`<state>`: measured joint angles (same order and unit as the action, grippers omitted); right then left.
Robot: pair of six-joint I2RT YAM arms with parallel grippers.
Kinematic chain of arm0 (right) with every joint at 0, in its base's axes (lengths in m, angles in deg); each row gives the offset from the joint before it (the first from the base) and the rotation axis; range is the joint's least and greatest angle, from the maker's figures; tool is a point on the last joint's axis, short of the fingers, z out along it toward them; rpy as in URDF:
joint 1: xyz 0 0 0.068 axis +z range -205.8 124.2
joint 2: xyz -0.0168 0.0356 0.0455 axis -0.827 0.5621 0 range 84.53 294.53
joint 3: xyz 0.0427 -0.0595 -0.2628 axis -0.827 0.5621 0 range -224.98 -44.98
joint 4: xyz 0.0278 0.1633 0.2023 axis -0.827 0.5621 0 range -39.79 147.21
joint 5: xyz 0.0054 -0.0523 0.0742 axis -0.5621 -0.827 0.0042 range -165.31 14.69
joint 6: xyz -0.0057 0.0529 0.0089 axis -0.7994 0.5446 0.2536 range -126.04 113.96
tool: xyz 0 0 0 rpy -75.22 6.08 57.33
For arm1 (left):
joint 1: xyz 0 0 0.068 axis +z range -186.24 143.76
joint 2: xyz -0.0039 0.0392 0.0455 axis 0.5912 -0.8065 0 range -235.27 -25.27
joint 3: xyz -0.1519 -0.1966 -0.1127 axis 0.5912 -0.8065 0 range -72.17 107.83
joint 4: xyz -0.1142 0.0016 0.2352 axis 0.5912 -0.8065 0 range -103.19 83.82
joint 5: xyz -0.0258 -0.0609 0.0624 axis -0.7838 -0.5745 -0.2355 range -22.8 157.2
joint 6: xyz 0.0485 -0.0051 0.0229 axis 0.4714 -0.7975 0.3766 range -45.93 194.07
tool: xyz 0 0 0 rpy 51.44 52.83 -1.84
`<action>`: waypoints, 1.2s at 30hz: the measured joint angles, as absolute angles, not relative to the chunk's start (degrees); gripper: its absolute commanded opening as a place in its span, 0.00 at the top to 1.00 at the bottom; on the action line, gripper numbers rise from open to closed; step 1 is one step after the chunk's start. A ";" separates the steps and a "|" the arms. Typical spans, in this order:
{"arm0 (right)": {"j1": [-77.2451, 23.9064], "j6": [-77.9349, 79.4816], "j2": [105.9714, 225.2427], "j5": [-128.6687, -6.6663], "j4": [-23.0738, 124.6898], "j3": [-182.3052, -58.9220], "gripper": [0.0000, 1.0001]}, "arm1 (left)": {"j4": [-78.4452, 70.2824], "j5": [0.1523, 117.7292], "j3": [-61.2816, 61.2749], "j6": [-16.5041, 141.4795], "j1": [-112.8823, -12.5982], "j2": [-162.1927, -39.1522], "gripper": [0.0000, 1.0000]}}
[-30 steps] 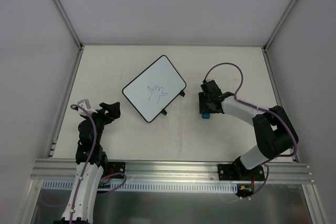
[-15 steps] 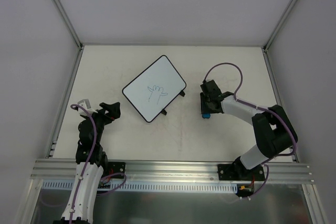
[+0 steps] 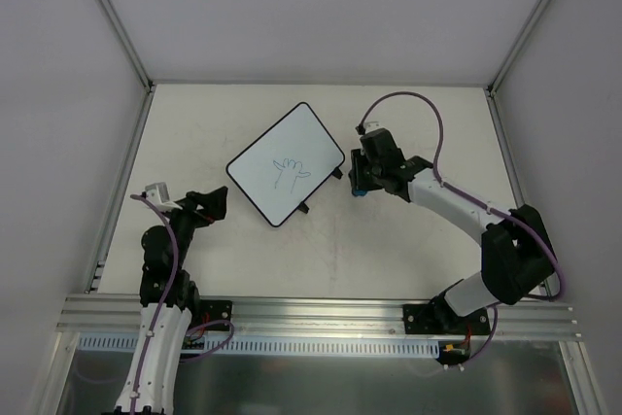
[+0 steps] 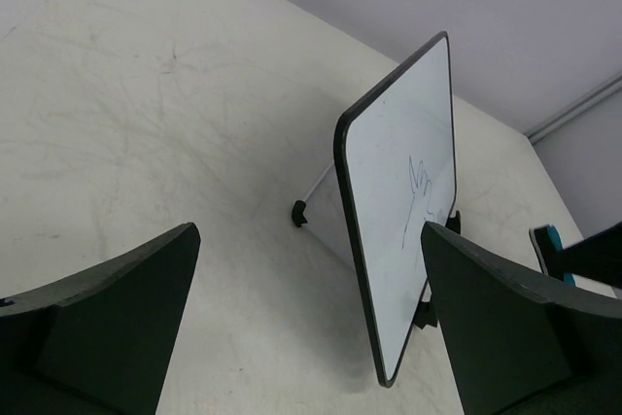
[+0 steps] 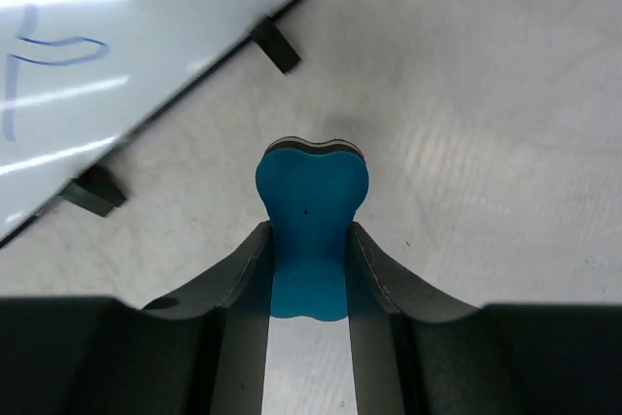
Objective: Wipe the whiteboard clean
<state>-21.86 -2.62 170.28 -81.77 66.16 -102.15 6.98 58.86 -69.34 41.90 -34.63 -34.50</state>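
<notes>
Item, far left: left gripper (image 3: 211,205), matte black, two broad wedge-shaped fingers spread wide with nothing between them, hanging over the near-left of the table (image 3: 408,123), well apart from the board. Item, centre-left: the whiteboard (image 3: 286,164), a flat glossy white rectangle with rounded corners and a thin black rim, set askew on the table and propped at a slight tilt on small black feet (image 5: 275,49). Its face bore a thin dark line sketch (image 3: 290,172), roughly hand-shaped, every stroke intact and no wiped patch to be seen. Item, just right of the board's right edge: eraser (image 5: 311,203), small, blue, bone-shaped with a lobed end, a smooth flat face and a darker layer beneath it. Item, same spot: right gripper (image 3: 360,182), its black curved fingers clamped on the eraser's narrow waist, the lobed end jutting forward, clear of the board and not touching it. Table surface: off-white, dull, faintly scuffed. Standing of the job, as judged: tool in hand, wiping not yet begun; the whole drawing remained to be rubbed off once the eraser was brought onto the white face.
</notes>
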 measured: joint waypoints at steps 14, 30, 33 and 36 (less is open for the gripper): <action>-13.86 -2.93 179.57 -81.70 62.70 -120.90 1.00 | 27.68 47.91 -69.47 40.37 -33.24 -59.75 0.01; -7.98 -3.89 186.43 -86.38 42.70 -121.03 1.00 | 51.55 35.48 -69.50 36.44 -28.25 -76.99 0.01; -4.75 -6.69 186.43 -89.05 40.96 -120.90 1.00 | 55.13 34.23 -69.50 35.61 -28.25 -81.47 0.02; -2.67 -8.35 186.02 -89.55 38.29 -118.78 1.00 | 58.09 32.90 -69.50 34.15 -28.25 -85.19 0.02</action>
<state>-2.67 -8.35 186.02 -89.55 38.29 -118.78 58.09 32.90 -69.50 34.15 -28.25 -85.19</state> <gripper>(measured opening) 0.346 0.988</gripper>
